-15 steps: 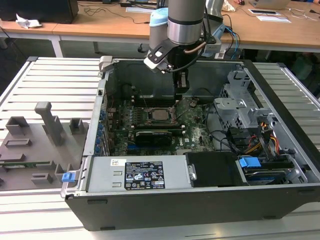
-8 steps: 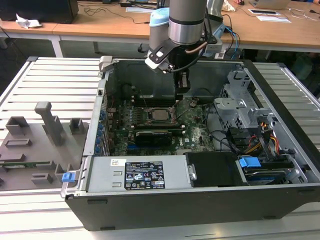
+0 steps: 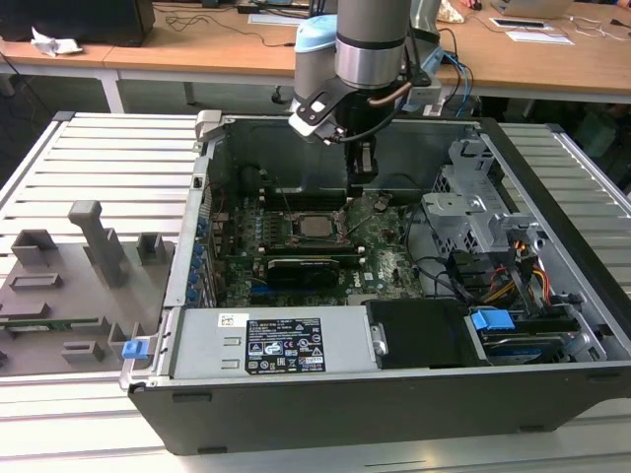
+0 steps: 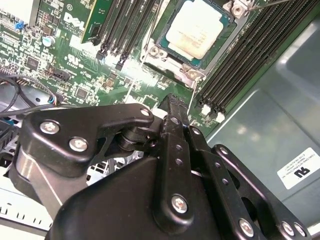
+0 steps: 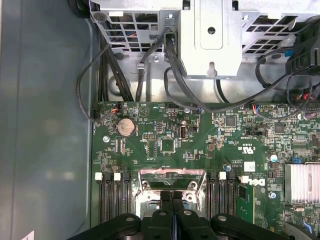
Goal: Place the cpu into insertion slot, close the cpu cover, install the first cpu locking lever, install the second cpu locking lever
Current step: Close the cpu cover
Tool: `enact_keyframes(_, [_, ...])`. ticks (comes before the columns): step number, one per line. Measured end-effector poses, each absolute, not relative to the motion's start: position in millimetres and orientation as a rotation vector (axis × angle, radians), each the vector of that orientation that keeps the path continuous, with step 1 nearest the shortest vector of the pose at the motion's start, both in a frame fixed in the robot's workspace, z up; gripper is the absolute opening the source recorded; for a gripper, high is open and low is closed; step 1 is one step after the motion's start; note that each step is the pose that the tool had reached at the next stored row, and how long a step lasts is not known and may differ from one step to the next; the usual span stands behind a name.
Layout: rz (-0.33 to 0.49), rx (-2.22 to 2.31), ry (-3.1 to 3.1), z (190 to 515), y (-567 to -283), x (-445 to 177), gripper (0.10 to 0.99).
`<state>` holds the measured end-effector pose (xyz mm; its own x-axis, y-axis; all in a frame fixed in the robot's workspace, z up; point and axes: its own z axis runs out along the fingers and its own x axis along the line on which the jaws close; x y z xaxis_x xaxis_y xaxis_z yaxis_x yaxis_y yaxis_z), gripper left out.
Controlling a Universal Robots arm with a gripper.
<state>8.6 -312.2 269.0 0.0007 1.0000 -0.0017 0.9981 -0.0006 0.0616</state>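
The pincer [image 3: 361,189], fingers pressed narrow with nothing seen between them, hangs inside the case [image 3: 296,414], just at 1 o'clock of the cpu [image 3: 317,225] in the exterior view. The cpu lies silver face up in the slot [image 3: 296,219], and the cover [image 4: 172,56] lies flat around it. In the second wrist view a thin wire lever [image 4: 191,92] runs beside the fingertips [image 4: 172,102]. A black card [image 3: 301,266] lies at 6 o'clock of the slot. The case stands on the counter [image 3: 89,158].

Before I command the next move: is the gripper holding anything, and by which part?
Nothing held. The gripper is shut, nothing between its fingers; the cpu lies seated on the motherboard, apart from it.
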Motion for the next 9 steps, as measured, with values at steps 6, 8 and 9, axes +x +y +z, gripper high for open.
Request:
enact_keyframes(6, [0.066, 2.190, 2.189, 269.1, -312.3, 11.6, 0.106])
enact_keyframes(8, [0.066, 2.190, 2.189, 269.1, -312.2, 12.3, 0.106])
enact_keyframes(9, [0.066, 2.190, 2.189, 269.0, -312.2, 12.6, 0.106])
